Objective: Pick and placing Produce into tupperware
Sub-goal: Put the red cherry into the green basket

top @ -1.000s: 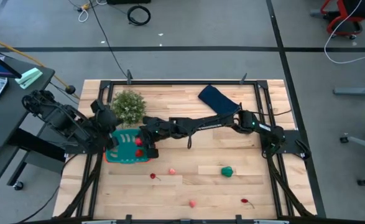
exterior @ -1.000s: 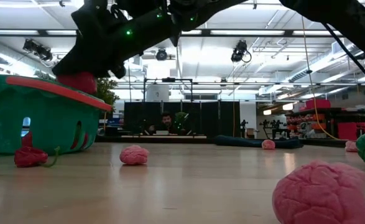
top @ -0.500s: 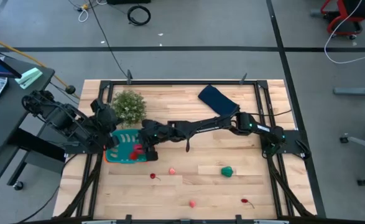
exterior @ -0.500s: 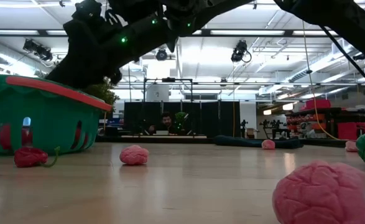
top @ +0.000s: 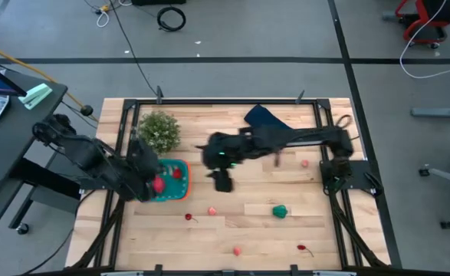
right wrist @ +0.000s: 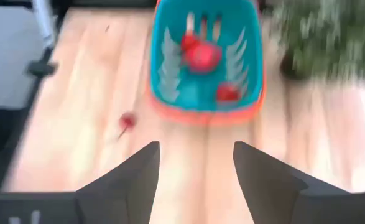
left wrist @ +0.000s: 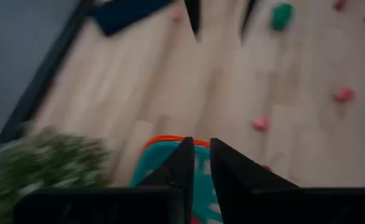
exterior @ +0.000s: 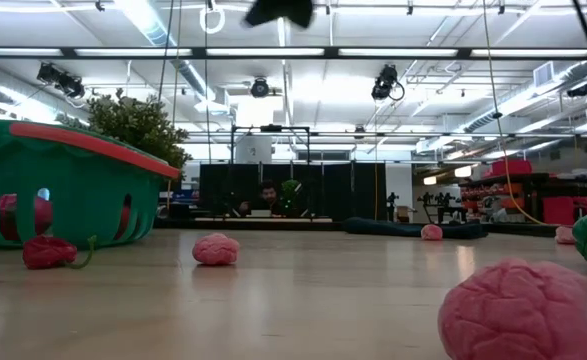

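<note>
High view: the small rectangular teal-green plastic container with orange rim (top: 180, 187) sat on the left part of the wooden table (top: 255, 222), just below the bushy grey-green plant (top: 159, 131). Red toy fruits (top: 177, 173) lay inside it. The left gripper (top: 149, 182) hung over the container's left edge. The right gripper (top: 222, 182) was over bare table right of the container, nothing seen in it. A green toy vegetable (top: 280, 210) and small pink and red pieces lay loose on the table; a dark blue folded cloth (top: 264, 119) sat at the far edge.

Low view: container at left, a red piece (exterior: 49, 251) just beside its wall, a pink bumpy piece (exterior: 216, 248) near, another large in the foreground.

Left wrist view: fingers (left wrist: 183, 168) nearly together, holding nothing, above the container rim.

Right wrist view: fingers (right wrist: 135, 171) spread wide apart, empty; container with red fruits ahead.
</note>
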